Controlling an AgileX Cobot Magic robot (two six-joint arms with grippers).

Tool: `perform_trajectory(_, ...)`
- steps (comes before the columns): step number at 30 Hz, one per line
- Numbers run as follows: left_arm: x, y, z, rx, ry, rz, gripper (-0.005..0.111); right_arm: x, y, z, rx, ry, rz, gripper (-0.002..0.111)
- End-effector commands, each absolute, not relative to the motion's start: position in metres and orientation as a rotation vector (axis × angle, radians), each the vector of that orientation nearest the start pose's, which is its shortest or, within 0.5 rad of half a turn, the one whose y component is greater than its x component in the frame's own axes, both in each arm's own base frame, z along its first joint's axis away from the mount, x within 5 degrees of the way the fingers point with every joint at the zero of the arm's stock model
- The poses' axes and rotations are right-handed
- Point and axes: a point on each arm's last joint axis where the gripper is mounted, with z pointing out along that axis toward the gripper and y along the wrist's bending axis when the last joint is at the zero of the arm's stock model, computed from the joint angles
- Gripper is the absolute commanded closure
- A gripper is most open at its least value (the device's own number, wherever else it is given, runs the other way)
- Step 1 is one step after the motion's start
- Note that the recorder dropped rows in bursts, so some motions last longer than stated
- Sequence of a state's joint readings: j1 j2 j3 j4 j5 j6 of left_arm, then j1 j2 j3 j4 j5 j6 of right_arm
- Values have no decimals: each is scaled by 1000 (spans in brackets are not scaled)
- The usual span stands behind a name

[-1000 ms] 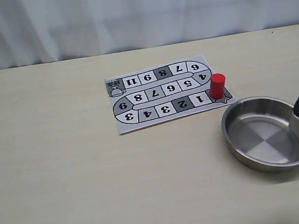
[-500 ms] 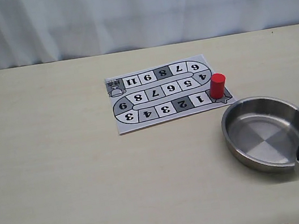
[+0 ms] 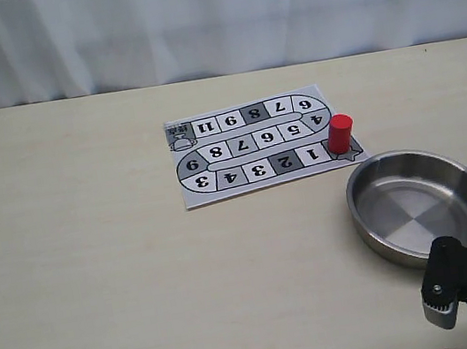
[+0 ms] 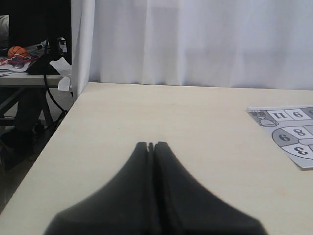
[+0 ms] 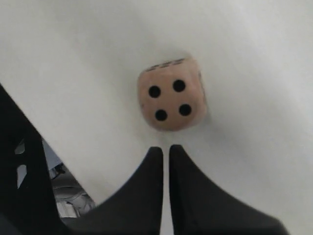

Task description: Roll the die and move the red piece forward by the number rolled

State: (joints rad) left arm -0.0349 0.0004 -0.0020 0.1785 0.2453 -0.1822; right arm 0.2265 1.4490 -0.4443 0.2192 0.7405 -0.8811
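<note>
Starting from the left, the left gripper [image 4: 150, 146] hangs over the bare left part of the table [image 3: 77, 254]. Its two dark fingers are pressed together with nothing between them. Only its own wrist camera catches it.

Around the middle of the table, toward the white curtain [image 3: 207, 18], a printed game board [image 3: 255, 144] lies flat, a sheet with a winding track of numbered squares. The red piece [image 3: 340, 133] stands upright on the star square at the board's right end, just beside the square marked 1.

Right of the board and nearer the front, close to the board's corner but not touching it, sits a round steel bowl [image 3: 357, 207].

The right gripper [image 5: 165, 148] is low at the front right of the table, just in front of the bowl. Its fingers are drawn nearly together with only a thin slit between them, and they grip nothing. The die [image 5: 171, 95] lies on the table just beyond those fingertips, apart from them, with a face of four black pips turned toward the wrist camera.
</note>
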Motion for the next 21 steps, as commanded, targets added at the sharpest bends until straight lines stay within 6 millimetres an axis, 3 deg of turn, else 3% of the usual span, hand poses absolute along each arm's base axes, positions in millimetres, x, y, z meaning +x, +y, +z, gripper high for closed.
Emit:
perform_trajectory(1, 56, 2, 192, -16, 1714, -7, 107, 161, 50, 127, -1409, 2858, 216, 104)
perform_trajectory(8, 56, 2, 192, -16, 1714, -7, 107, 157, 49, 117, -1432, 2916, 246, 104)
perform_trajectory(21, 56, 2, 192, -17, 1716, -6, 107, 157, 49, 117, -1435, 2918, 243, 104)
